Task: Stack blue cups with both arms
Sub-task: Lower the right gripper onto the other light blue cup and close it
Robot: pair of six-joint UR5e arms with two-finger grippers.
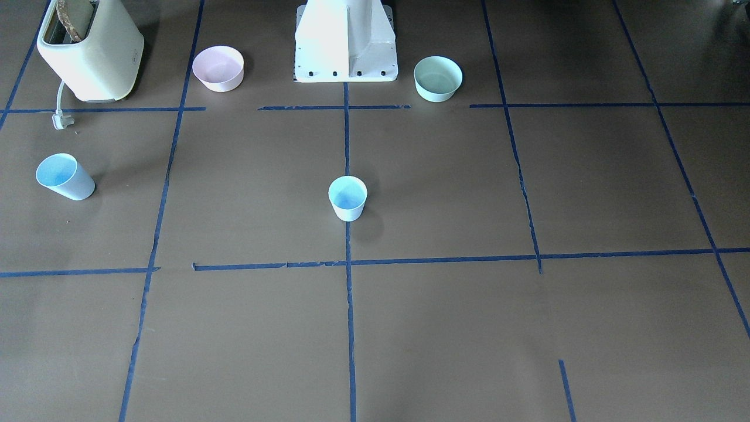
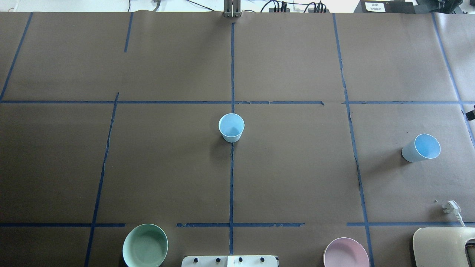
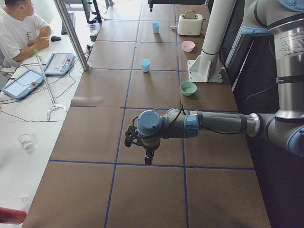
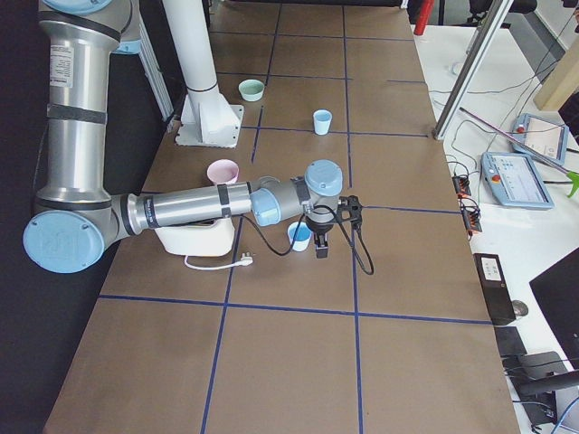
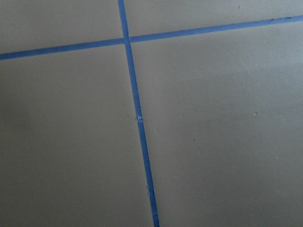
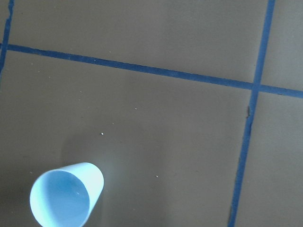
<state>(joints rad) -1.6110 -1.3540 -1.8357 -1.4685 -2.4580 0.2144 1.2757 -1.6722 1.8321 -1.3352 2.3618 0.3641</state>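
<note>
One blue cup (image 1: 347, 198) stands upright at the table's middle on a tape line; it also shows in the overhead view (image 2: 231, 127). The second blue cup (image 1: 64, 176) stands upright far to my right (image 2: 421, 147). My right gripper (image 4: 320, 246) hangs just beside this cup (image 4: 299, 237), which sits at the lower left of the right wrist view (image 6: 66, 196). My left gripper (image 3: 148, 159) hangs over bare table at the left end, far from both cups. Both grippers show only in the side views, and both are open.
A cream toaster (image 1: 91, 50) with its loose plug (image 1: 61, 120) stands at my right rear. A pink bowl (image 1: 218, 68) and a mint-green bowl (image 1: 437, 78) flank the white pedestal (image 1: 345, 41). An operator (image 3: 19, 28) sits beyond the table's far side.
</note>
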